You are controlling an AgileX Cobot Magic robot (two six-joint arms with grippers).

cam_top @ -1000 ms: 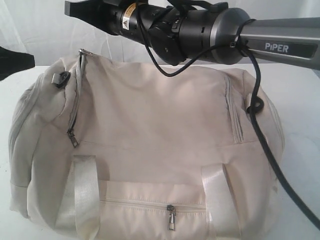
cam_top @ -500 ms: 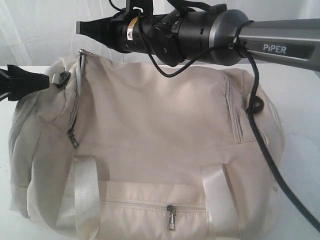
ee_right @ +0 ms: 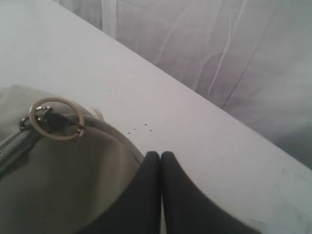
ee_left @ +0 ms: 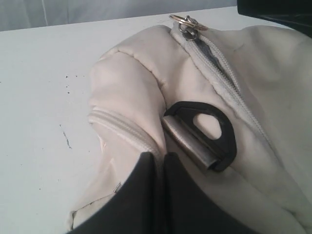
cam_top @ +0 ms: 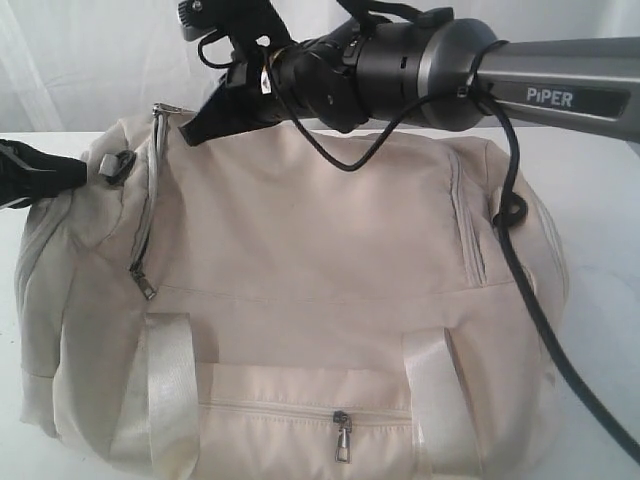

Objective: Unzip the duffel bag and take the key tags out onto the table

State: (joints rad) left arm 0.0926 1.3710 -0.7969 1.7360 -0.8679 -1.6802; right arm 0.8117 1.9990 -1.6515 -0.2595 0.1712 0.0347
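The cream-beige duffel bag [cam_top: 300, 240] lies zipped on the white table [cam_top: 600, 200]. Its brass ring zipper pull [cam_top: 162, 108] stands at the top left end. My left gripper [cam_top: 82, 172] is shut on a fold of the bag's end fabric, right beside the black D-ring buckle [ee_left: 204, 136]; its tips [ee_left: 157, 156] meet at a seam. My right gripper [cam_top: 188, 135] is shut with nothing in it, tilted down over the bag just right of the ring pull [ee_right: 56, 119]. The key tags are hidden.
The right arm and its black cable [cam_top: 520, 260] cross over the bag's top and right end. A grey zipper pull [cam_top: 148, 285] hangs on the left side, another [cam_top: 343, 440] on the front pocket between shiny white handles [cam_top: 170, 400]. A pale curtain hangs behind.
The left gripper came in from the left to the bag's end by the buckle. The right gripper moved lower and tilted down towards the ring pull. The bag's left end shifted slightly.
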